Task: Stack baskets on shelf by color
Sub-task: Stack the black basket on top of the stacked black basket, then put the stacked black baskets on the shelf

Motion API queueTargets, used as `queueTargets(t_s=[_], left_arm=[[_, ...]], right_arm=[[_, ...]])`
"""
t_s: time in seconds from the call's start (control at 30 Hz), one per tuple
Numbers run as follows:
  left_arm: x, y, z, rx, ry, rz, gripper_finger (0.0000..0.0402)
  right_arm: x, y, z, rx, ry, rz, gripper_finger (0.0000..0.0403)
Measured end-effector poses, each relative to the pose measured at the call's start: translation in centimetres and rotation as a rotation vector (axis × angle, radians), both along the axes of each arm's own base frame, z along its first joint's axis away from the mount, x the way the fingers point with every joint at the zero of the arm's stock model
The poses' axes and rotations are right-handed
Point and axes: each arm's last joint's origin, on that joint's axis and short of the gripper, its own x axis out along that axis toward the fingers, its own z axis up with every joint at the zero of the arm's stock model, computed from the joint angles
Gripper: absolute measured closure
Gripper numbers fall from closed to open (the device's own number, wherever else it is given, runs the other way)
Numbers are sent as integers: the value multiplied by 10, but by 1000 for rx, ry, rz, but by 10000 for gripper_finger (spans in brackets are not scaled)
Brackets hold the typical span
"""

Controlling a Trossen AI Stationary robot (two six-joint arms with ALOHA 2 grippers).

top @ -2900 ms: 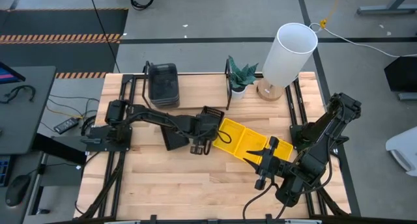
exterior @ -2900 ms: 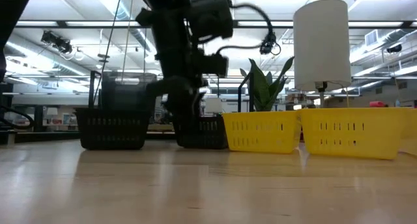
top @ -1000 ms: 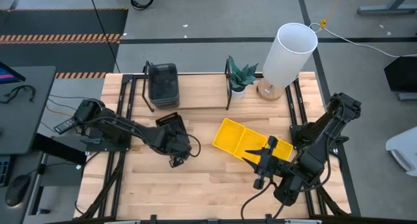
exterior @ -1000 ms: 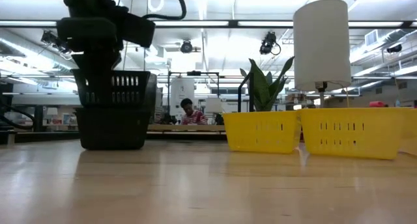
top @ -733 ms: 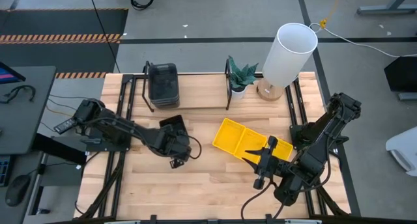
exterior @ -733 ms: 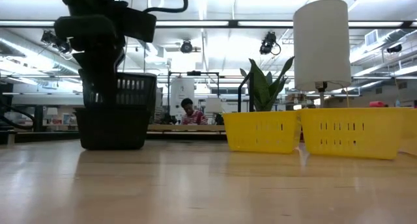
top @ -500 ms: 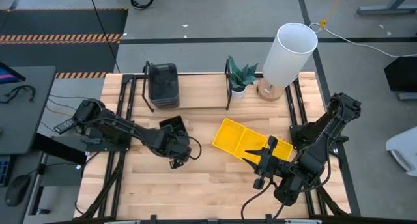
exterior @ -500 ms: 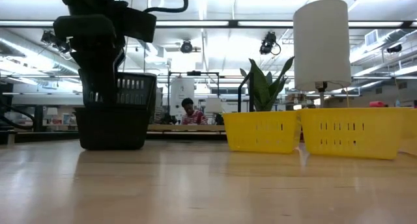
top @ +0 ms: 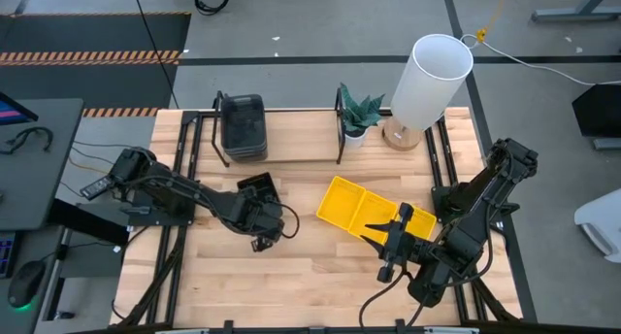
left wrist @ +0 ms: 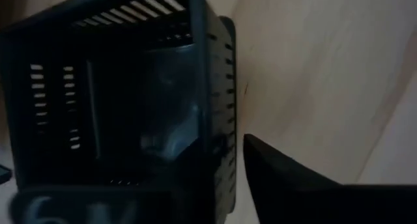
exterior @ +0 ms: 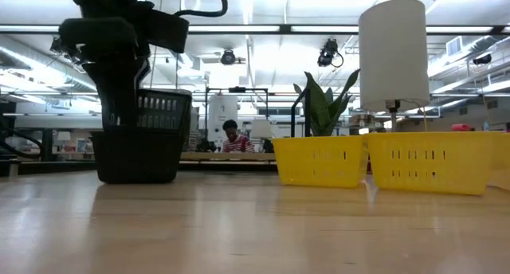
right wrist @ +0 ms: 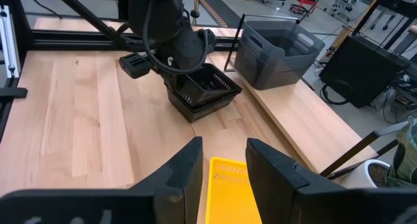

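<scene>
Left fingers [top: 258, 220] straddling black basket [top: 254, 188] rim (grip unclear), right fingers [right wrist: 221, 160] parted above yellow basket [right wrist: 235, 198].

Two dark jointed arms, matte black housings, rounded joint blocks, black cables looping along links. Left gripper [top: 260, 239]: black, blocky wrist camera housing, cable loop above. Right gripper [top: 390, 258]: two flat black tapered fingers [right wrist: 187, 170], matte plastic, smooth edges.
</scene>
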Motion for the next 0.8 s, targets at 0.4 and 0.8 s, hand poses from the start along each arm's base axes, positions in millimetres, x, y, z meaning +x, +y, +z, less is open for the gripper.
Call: queueTargets(t_s=[0.4,0.8], left_arm=[[-4,-3,0,3,23,7,349],[1,-6,0,-4,-36,25,196]], right_arm=[[0,0,0,3,-3,0,280],[0,0,0,5,-4,0,280]])
